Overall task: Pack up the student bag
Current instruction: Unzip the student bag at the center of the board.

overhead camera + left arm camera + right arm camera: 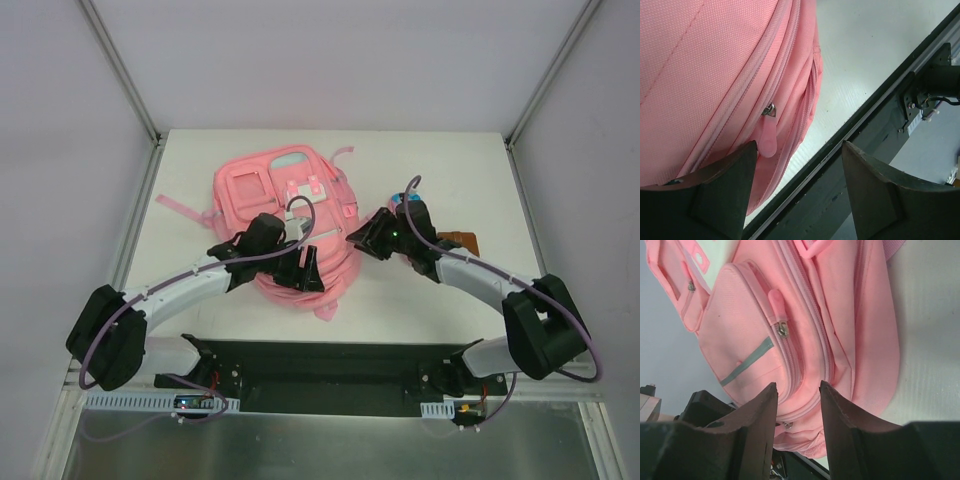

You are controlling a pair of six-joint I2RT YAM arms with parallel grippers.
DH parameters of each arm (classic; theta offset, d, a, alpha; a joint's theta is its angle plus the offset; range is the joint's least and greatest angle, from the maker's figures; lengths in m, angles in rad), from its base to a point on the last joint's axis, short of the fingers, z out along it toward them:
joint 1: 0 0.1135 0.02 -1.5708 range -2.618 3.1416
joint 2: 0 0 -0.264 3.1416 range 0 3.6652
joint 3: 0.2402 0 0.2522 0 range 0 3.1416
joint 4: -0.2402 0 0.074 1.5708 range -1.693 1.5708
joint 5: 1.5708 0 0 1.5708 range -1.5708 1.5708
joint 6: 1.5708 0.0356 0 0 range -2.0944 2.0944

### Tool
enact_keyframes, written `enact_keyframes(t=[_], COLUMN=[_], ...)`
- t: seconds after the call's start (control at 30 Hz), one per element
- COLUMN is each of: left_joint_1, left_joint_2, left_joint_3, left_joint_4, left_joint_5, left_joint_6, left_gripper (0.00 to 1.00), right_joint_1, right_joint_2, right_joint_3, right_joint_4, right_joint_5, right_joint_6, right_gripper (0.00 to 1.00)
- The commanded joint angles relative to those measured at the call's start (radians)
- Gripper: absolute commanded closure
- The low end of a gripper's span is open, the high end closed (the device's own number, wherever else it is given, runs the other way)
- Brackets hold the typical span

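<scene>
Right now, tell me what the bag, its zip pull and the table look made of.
Bag: matte woven fabric, probably synthetic; fine weave grain, stitched seams.
Zip pull: smooth pink rubber or soft plastic, faint sheen, on a shiny metal slider.
Table: hard white board, slightly glossy; material unclear.

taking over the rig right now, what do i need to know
Left pincer: open, beside the pink zip pull at the near end of the student bag, not gripping it.
Right pincer: jaws partly apart at the bag's right side; grip unclear.
The student bag lies on the table; visible zips look closed.
Done: nothing visibly packed.
Left: open the zip, load, close.
</scene>
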Motion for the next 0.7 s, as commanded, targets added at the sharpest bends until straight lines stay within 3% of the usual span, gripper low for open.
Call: enact_keyframes(t=[0.0, 0.4, 0.57, 0.67], left_joint_1=[-0.011, -0.011, -0.012, -0.011], left_joint_2=[0.020, 0.082, 0.132, 0.138], left_joint_3=[0.029, 0.090, 0.115, 0.098], left_joint_4=[-0.014, -0.011, -0.013, -0.013], left_joint_5=[-0.004, -0.105, -0.069, -0.055], left_joint_6=[0.023, -0.026, -0.029, -0.029], left_gripper=[0.35, 0.56, 0.68, 0.69], right_joint_1=[0.007, 0.012, 0.015, 0.015], right_joint_2=[0.032, 0.049, 0.043, 0.042], right_joint_3=[0.037, 0.051, 0.042, 0.037], right_joint_4=[-0.005, -0.002, -0.002, -0.002], right_joint_5=[-0.025, -0.054, -0.056, -0.057], right_joint_6=[-0.005, -0.011, -0.009, -0.009], right_gripper=[0.59, 0.59, 0.59, 0.59])
